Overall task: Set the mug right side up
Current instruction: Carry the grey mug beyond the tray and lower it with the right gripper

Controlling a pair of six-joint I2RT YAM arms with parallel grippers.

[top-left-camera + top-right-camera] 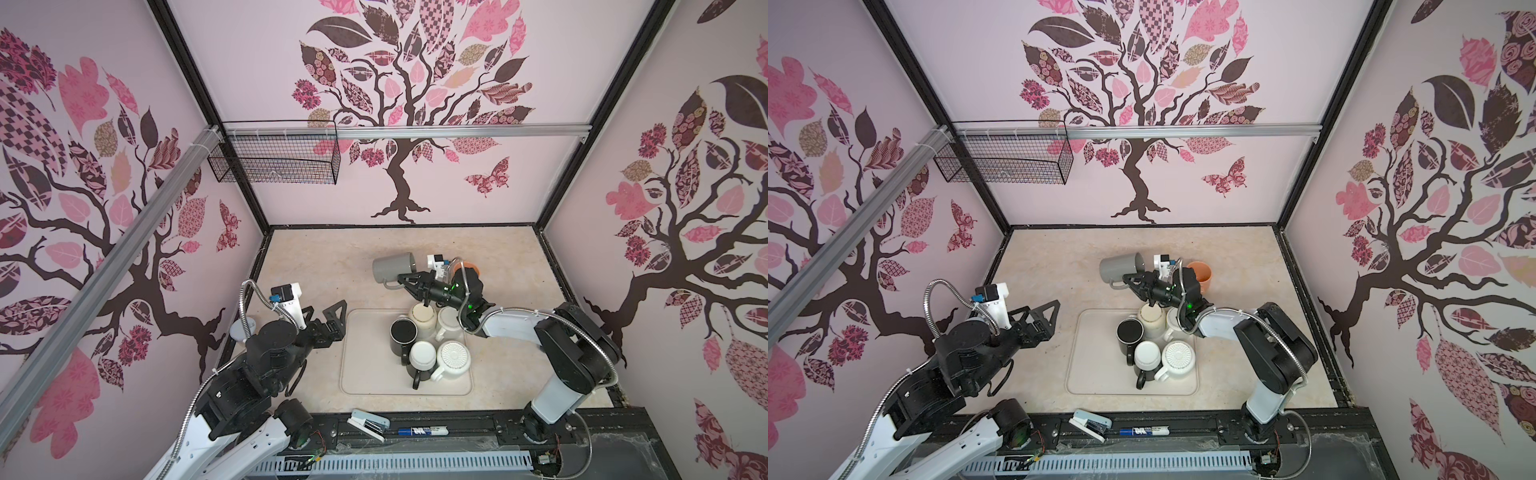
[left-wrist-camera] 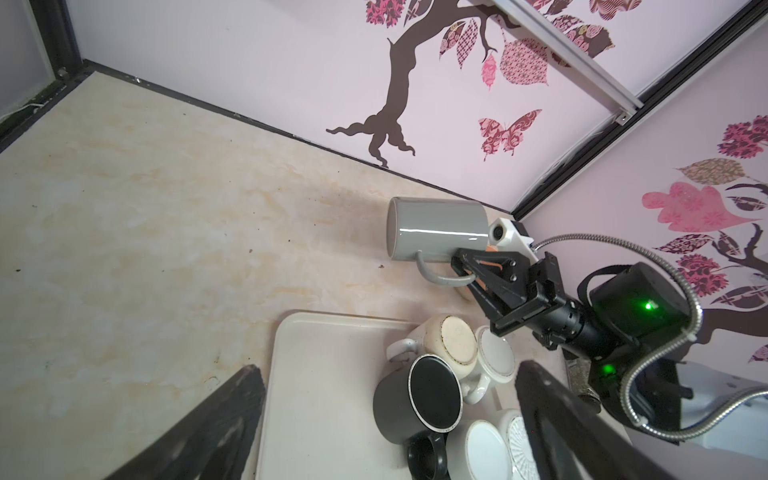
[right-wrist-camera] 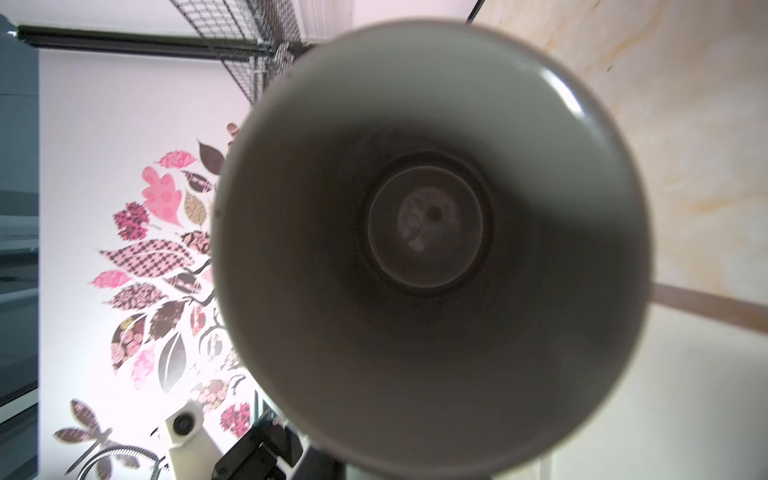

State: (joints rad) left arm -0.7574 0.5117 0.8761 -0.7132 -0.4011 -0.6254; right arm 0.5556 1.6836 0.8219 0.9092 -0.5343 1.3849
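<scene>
Mug (image 1: 392, 267) hangs sideways in the air beyond the tray (image 1: 365, 365), my right claw (image 1: 404, 280) clenched on its handle (image 2: 432, 277). Gripped so thinly, it could swivel or slip as I turn it.

Enclosure walls (image 1: 457, 195) pale pink, each carrying a brown tree decal (image 1: 399, 183) with patterned pink and brown leaves; a butterfly (image 1: 488, 178) on the wall beyond the right gripper (image 1: 405, 279). Across that wall, high above the gripper, an aluminium rail (image 1: 457, 132). From it hangs a black wire basket (image 1: 274, 160), up past the left gripper (image 1: 327, 308). Corners: black frame posts (image 1: 195, 70). Beneath both grippers, beige marbled tabletop (image 1: 324, 257). Light soft, even.
</scene>
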